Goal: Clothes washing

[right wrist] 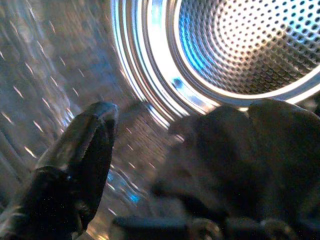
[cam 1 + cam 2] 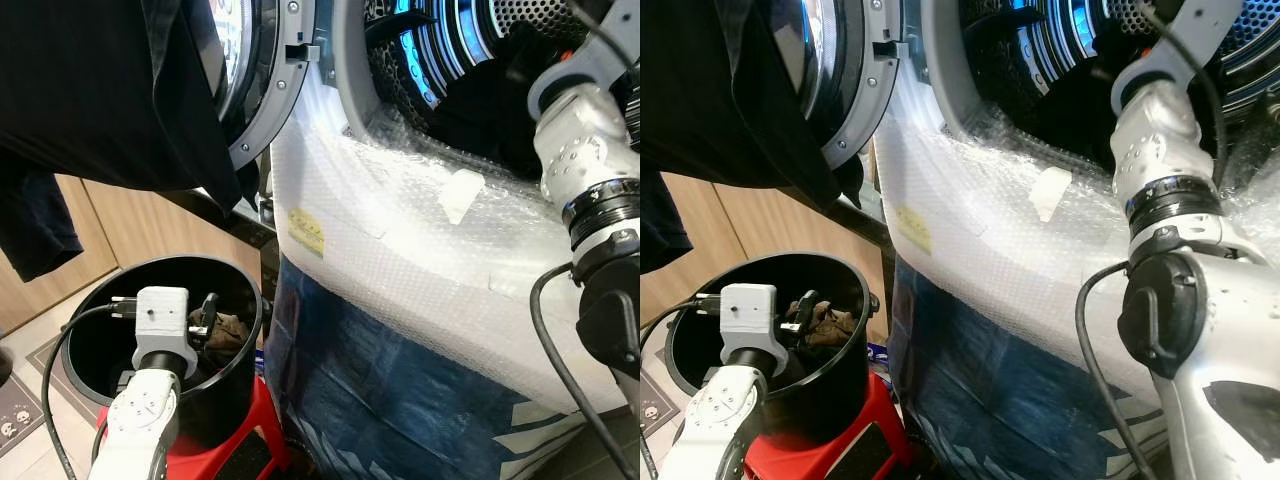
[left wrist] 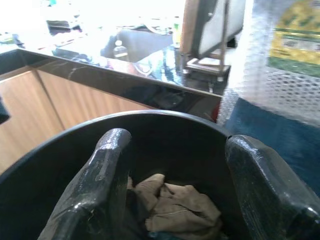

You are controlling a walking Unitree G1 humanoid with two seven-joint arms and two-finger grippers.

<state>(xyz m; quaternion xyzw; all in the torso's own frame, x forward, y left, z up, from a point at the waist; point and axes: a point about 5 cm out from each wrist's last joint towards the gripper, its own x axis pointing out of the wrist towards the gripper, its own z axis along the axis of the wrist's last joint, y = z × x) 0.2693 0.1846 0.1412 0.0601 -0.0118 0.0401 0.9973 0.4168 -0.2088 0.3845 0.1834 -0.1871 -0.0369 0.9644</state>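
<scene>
A black bucket (image 2: 238, 285) stands on a red stool beside the washing machine. A crumpled brown garment (image 3: 175, 205) lies in its bottom. My left gripper (image 3: 180, 145) hangs open inside the bucket, just above that garment (image 2: 228, 330), with nothing between its fingers. My right arm (image 2: 585, 140) reaches through the washer's opening. Inside the perforated steel drum (image 1: 240, 40), the right gripper (image 1: 182, 115) is open; one finger (image 1: 85, 150) shows free, while a dark garment (image 1: 240, 150) covers the other side. A large black garment (image 2: 110, 90) hangs at the upper left over the open door.
The washer front (image 2: 400, 220) is wrapped in bubble wrap over a blue cover. Its round door (image 2: 265, 80) stands open to the left. Wooden cabinets (image 2: 110, 225) under a dark counter lie behind the bucket. The red stool (image 2: 235, 450) sits on tiled floor.
</scene>
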